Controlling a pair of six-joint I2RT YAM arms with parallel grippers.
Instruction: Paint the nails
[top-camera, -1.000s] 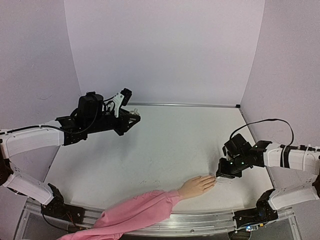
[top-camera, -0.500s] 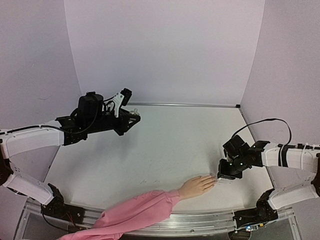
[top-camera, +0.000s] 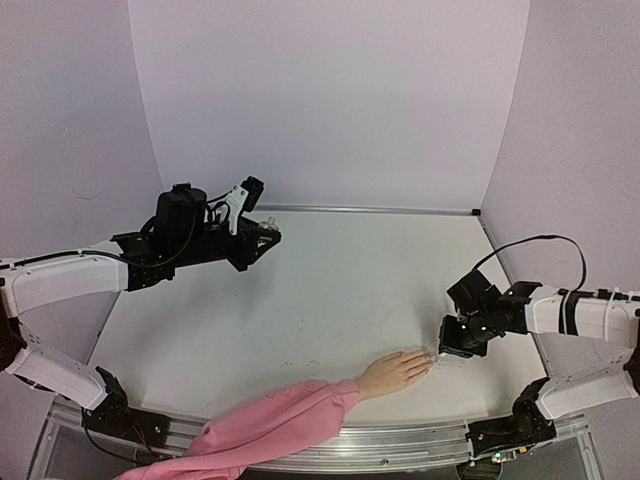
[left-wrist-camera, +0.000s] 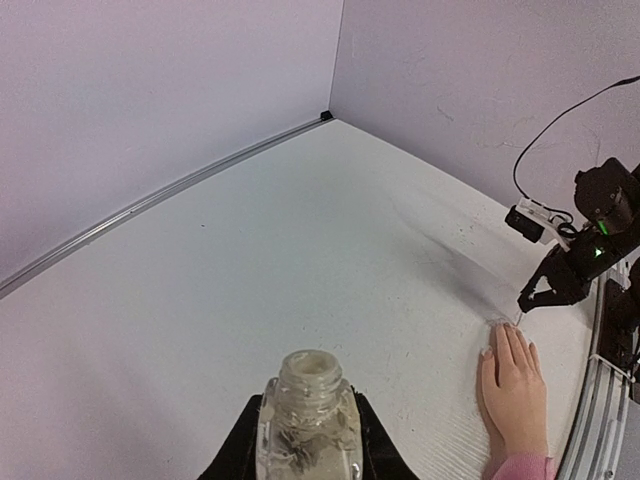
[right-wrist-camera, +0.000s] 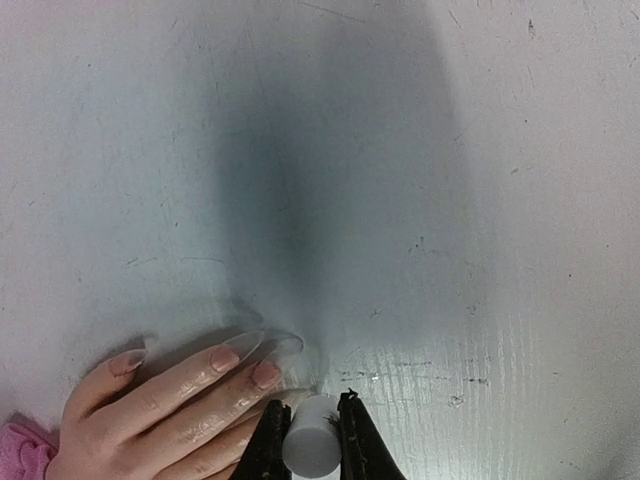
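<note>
The peach mannequin hand (top-camera: 395, 372) lies flat on the table near the front, its pink sleeve (top-camera: 280, 425) trailing to the left. Its nails (right-wrist-camera: 258, 375) show in the right wrist view as pink beds with long clear tips. My right gripper (right-wrist-camera: 312, 420) is shut on a white brush cap (right-wrist-camera: 312, 448) right at the fingertips, over a finger partly hidden by the cap. The brush itself is hidden. At the back left, my left gripper (left-wrist-camera: 308, 432) is raised and shut on an open clear polish bottle (left-wrist-camera: 308, 415).
Purple walls enclose the white table (top-camera: 330, 290) on three sides. A metal rail (top-camera: 400, 440) runs along the near edge under the sleeve. The right arm's black cable (top-camera: 530, 245) loops above the arm.
The right gripper has shifted only slightly at the fingertips with the cap in it. The left arm and bottle have not moved.
</note>
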